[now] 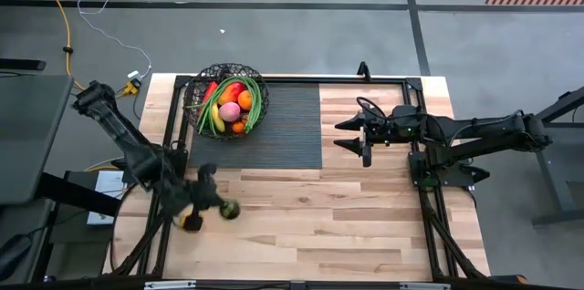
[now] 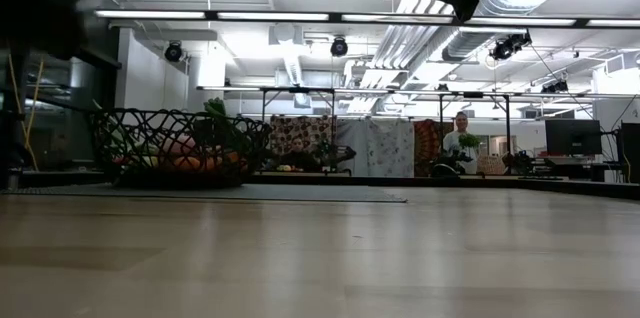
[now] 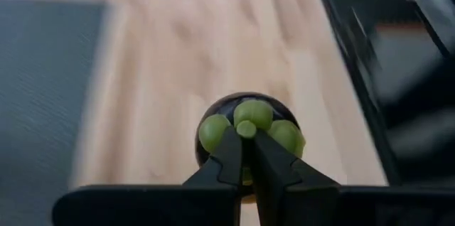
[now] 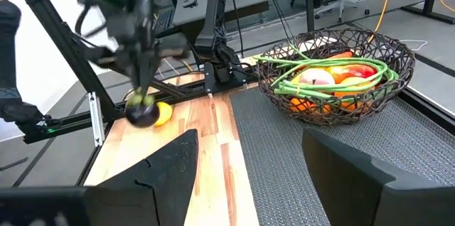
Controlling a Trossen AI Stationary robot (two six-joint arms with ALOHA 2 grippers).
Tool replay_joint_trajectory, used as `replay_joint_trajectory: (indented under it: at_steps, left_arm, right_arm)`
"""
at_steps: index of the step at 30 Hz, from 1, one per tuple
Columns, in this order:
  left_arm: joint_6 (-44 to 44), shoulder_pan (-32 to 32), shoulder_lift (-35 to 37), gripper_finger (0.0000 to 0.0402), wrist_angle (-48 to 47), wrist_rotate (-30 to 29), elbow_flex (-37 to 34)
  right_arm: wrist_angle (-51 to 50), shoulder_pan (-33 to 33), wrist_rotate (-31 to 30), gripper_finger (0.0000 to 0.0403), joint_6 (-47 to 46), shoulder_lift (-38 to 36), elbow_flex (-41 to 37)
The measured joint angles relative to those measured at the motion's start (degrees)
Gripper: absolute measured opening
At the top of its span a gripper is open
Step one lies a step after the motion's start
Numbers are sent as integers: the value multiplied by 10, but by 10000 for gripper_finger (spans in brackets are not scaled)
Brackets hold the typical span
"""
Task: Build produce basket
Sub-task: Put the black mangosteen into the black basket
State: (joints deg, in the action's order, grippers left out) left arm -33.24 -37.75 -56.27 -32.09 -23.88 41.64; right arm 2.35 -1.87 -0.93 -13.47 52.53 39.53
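Note:
The black wire basket (image 1: 226, 100) stands on the dark mat at the table's far left and holds red, orange, pink and yellow produce with long green stalks (image 4: 320, 70). It also shows in the low view (image 2: 180, 146). My left gripper (image 1: 217, 199) is over the near left of the table, shut on a dark round fruit (image 1: 230, 209) with a green lobed top (image 3: 245, 123). My right gripper (image 1: 339, 136) waits open above the table's right half, level, pointing left toward the basket (image 4: 334, 77). My left gripper pinches the small green stem (image 3: 247, 128) at the top of the dark fruit between its two fingertips, coming from above and pointing down. The fruit (image 4: 142, 114) hangs upright below the fingers. Its underside clears the wood.
A yellow object (image 4: 165, 114) lies on the wood right beside the held fruit, near the table's left edge (image 1: 192, 222). The dark ribbed mat (image 1: 287, 126) covers the far middle. Bare wood (image 1: 319, 226) spreads across the near half. A black metal frame runs along the table's sides.

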Motion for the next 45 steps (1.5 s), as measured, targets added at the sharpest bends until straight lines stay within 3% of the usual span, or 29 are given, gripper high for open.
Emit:
replay_joint_trajectory:
  at_steps: [4,9,16,19,22,27,37,45]
  left_arm:
    - [62,78,45,1,36,-66,7]
    - [173,189,70,0,145,-63,8]
    - [279,325,57,0,333,68,0]
    - [289,374,51,0,480,125,-28]
    - [274,410,40,0,560,155,-51]
    - [253,426,20,0,575,180,-71]
    - [244,417,-55,0,642,177,-73]
    - [234,417,-67,0,650,172,-73]
  right_arm:
    - [0,0,0,243,0,0,0]
    - [2,0,0,243,0,0,0]
    - [26,0,0,243,0,0,0]
    - [45,0,0,243,7,0,0]
    - [62,0,0,243,9,0,0]
    - [66,0,0,243,14,0,0]
    - [74,0,25,243,48,0,0]
    - [74,0,25,243,45,0,0]
